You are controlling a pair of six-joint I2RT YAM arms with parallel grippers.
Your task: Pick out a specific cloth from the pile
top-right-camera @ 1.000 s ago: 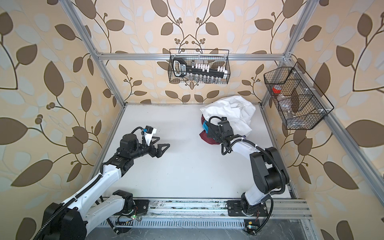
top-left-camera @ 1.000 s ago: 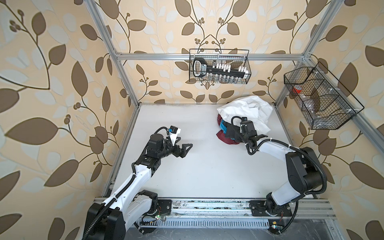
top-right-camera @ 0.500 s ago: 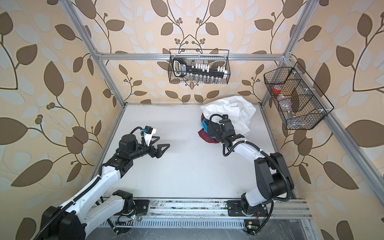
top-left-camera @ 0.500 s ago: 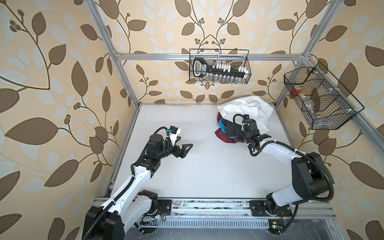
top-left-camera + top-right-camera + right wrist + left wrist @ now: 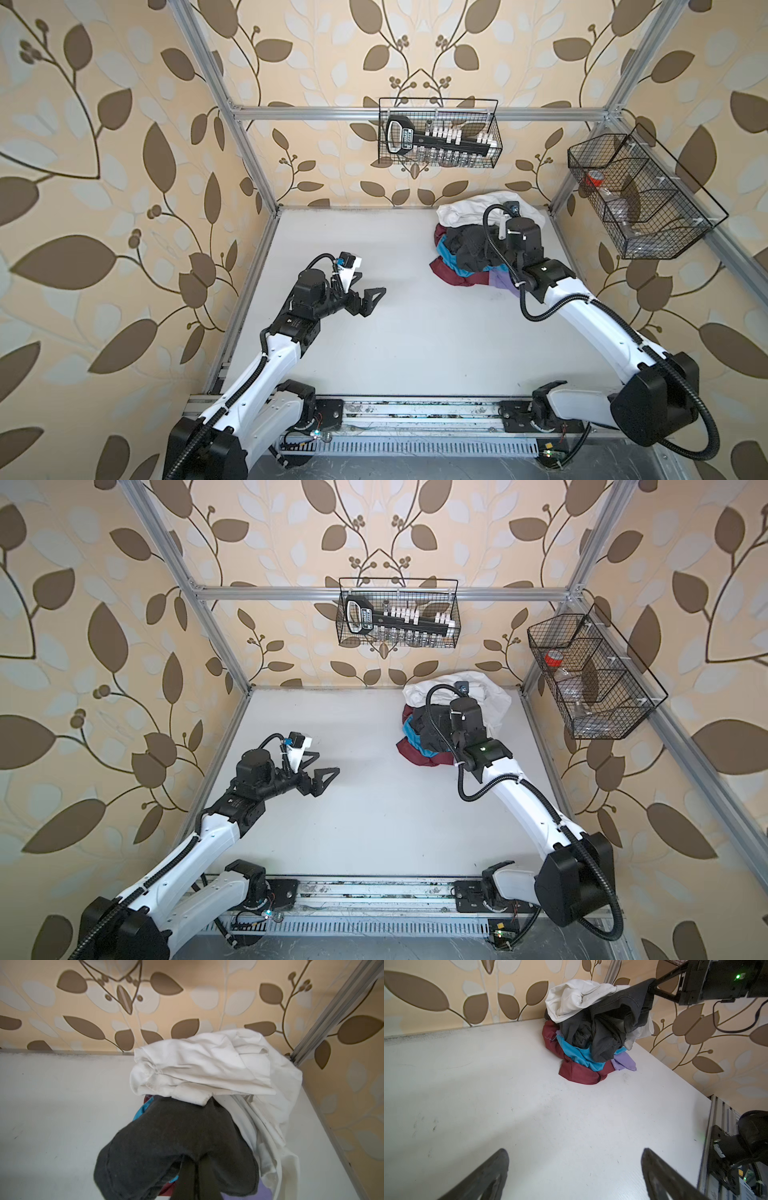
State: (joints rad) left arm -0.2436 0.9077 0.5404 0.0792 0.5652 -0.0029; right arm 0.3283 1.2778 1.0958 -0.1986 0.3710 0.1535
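Looking across the table (image 5: 395, 353) in both top views, we find the pile (image 5: 415, 754) in the far right corner, close to the back wall. The cloth (image 5: 467, 249), dark charcoal and bunched into folds, sits on the front of that heap. The white garment (image 5: 465, 210) lies behind it, and in the right wrist view we see a white corner overlapping the dark fabric's far edge. Beneath the cloth we make out a bright blue garment (image 5: 581, 1056). The maroon garment (image 5: 579, 1075) is lowest, resting on the table, and a lilac piece (image 5: 625, 1061) pokes out beside it on the side towards the right arm.

The right gripper (image 5: 652, 984) has its fingers pressed together on an upper edge of the cloth. In the left wrist view we see that edge drawn up taut from the heap to the fingertips, while the rest of the garment hangs down onto the pile. In the right wrist view the two dark fingers (image 5: 187, 1184) meet, with charcoal fabric bulging around them.

The left gripper (image 5: 368, 291) hovers above the left half of the table, well apart from the pile. Its fingers are spread wide, with only bare table showing between them.
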